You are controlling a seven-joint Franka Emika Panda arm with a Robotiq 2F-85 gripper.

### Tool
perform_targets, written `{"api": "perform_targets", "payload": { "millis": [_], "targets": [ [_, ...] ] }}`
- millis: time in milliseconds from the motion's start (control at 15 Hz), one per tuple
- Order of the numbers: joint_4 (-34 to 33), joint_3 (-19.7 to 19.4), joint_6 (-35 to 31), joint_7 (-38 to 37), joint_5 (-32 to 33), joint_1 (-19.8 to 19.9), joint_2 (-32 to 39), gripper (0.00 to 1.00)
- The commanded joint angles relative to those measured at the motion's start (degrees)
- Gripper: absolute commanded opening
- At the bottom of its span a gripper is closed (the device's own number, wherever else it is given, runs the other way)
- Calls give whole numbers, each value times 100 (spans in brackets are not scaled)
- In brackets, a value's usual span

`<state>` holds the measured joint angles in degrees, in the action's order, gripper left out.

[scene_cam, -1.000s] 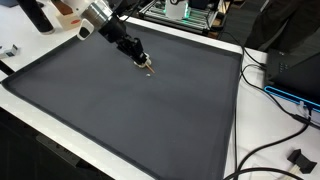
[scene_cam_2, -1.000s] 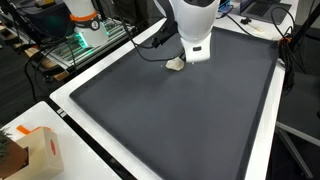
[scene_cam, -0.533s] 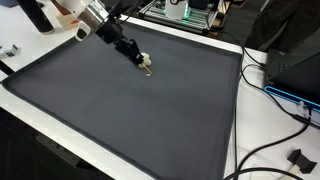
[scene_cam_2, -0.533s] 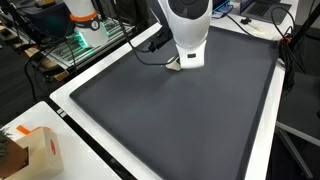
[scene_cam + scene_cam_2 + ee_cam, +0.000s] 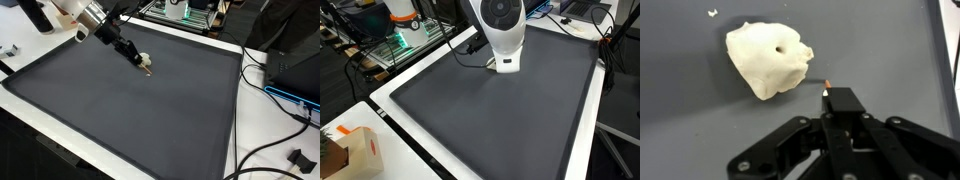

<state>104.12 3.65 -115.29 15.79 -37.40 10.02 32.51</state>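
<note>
1. The gripper (image 5: pixel 843 120) comes in from the bottom of the wrist view. Its fingers are pressed together around a thin orange-brown stick (image 5: pixel 833 96), and the tool's reddish tip pokes out in front.
2. The white lump (image 5: pixel 768 58) lies flat on the dark mat (image 5: pixel 700 130), up and to the left of that tip. The two are just beside each other but apart, with a sliver of mat between them.
3. The lump has a small dark hole (image 5: pixel 777 47) near its top. There's also a tiny white crumb (image 5: pixel 712 13) further off on the mat.
4. In an exterior view the gripper (image 5: pixel 146 68) sits low over the far part of the mat (image 5: pixel 120 120), with the lump (image 5: pixel 144 59) right next to it. We can't tell from here whether the tip touches the mat.
5. In an exterior view the white arm (image 5: pixel 502 28) blocks the fingers and part of the lump, so that angle is no help.
6. Our read on progress is that the tool is firmly in the grip and has been brought right up to the lump. The lump itself isn't held, pinned or touched.
</note>
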Motion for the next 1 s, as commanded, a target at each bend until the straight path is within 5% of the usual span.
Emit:
{"api": "perform_targets", "payload": {
  "millis": [0, 933],
  "targets": [
    [-64, -10, 108, 24, -209, 83, 145, 3],
    [-21, -27, 653, 178, -674, 181, -123, 3]
  ]
}}
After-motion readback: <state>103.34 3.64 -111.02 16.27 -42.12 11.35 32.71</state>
